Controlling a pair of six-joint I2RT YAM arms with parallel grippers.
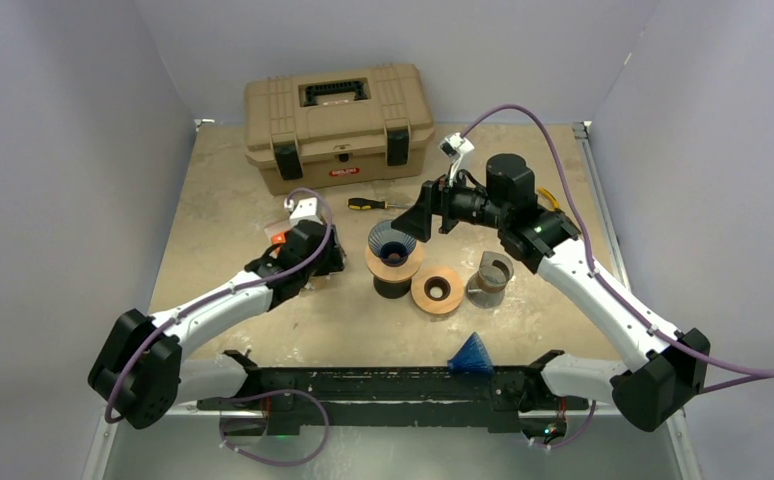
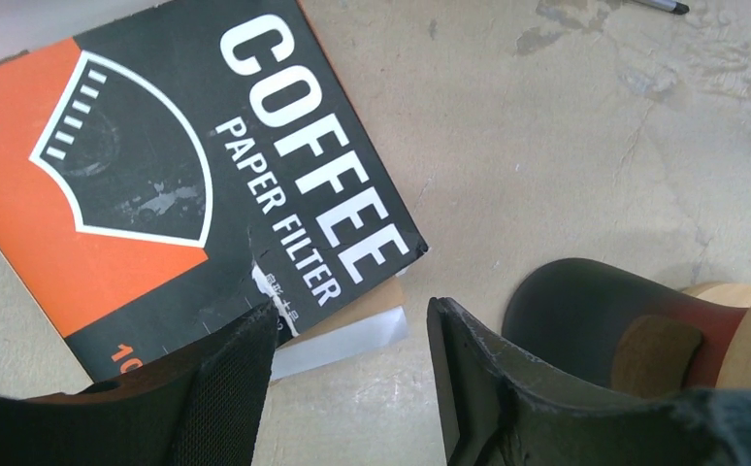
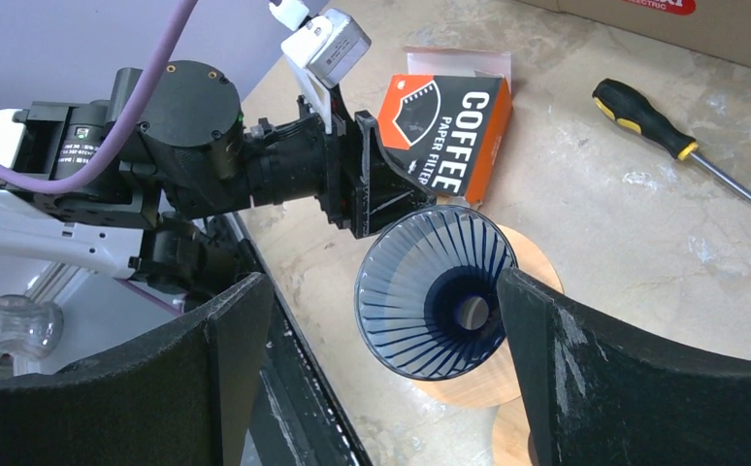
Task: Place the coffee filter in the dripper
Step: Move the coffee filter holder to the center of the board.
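Note:
The black and orange coffee filter box [image 2: 187, 184] lies flat on the table. A tan filter edge [image 2: 376, 294] and a white flap peek out from under its near corner. My left gripper [image 2: 352, 311] hovers low over that corner, jaws apart, with the tan edge and white flap between them. Its left finger overlaps the box's edge. The blue ribbed dripper [image 3: 437, 291] sits empty on a wooden stand [image 1: 394, 262]. My right gripper [image 3: 381, 282] stands open just above and behind the dripper, holding nothing. From above, the left gripper [image 1: 321, 256] hides most of the box.
A tan toolbox [image 1: 338, 120] stands at the back, with a screwdriver [image 1: 378, 204] in front of it. A second wooden ring [image 1: 437, 290] and a small cup [image 1: 490, 275] sit right of the dripper. A blue cone [image 1: 471, 355] rests near the front rail.

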